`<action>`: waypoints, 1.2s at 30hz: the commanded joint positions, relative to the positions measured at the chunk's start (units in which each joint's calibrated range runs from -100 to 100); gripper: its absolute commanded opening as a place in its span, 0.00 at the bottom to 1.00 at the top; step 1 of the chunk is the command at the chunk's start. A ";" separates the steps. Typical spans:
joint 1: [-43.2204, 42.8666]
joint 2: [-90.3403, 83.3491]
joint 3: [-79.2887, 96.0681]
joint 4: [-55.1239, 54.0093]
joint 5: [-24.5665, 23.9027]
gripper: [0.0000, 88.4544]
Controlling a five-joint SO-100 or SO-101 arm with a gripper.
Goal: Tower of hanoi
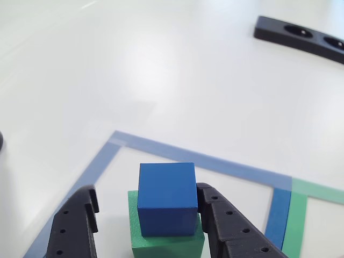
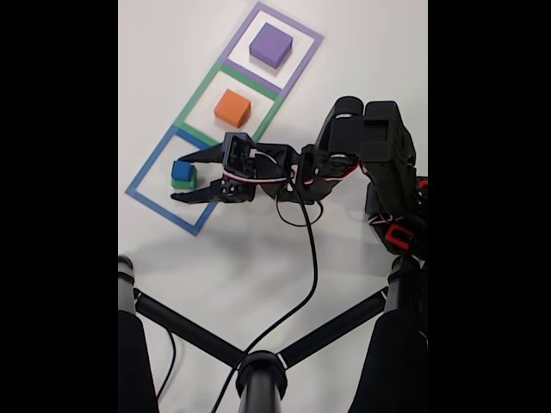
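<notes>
A small blue cube (image 1: 166,198) sits on top of a wider green block (image 1: 167,242), and both stand inside a square marked with blue tape (image 2: 161,178) on the white worktop (image 1: 161,70). The black pincer (image 1: 148,217) is spread wide, with one finger on each side of the little stack. In the other view the right finger (image 1: 215,212) is just beside the blue cube, maybe touching it, and the left finger (image 1: 80,215) is apart from it. In the fixed view the blue cube (image 2: 182,170) and green block (image 2: 183,182) sit between the pincer's (image 2: 181,178) two tips, and the black arm (image 2: 366,142) reaches in from the right. Next to the blue square is a green tape square (image 2: 191,107) with a flat orange block (image 2: 232,107) inside it. Past that, near the top edge of the worktop, is a purple tape square (image 2: 306,47) holding a big flat purple block (image 2: 271,44).
</notes>
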 commanded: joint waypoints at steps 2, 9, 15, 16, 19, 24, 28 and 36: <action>-0.20 -1.32 0.03 -1.76 0.59 0.15; -0.04 -1.24 -0.70 -1.76 0.59 0.08; -0.20 -1.24 -0.70 -2.33 0.59 0.05; -0.20 -1.32 -0.70 -2.33 0.59 0.05; -0.12 -1.88 -0.52 -2.24 0.59 0.04; -0.04 -6.93 0.21 1.24 0.59 0.04; 0.18 -15.50 0.03 9.41 0.59 0.04; 2.01 -40.83 -2.42 40.09 0.59 0.04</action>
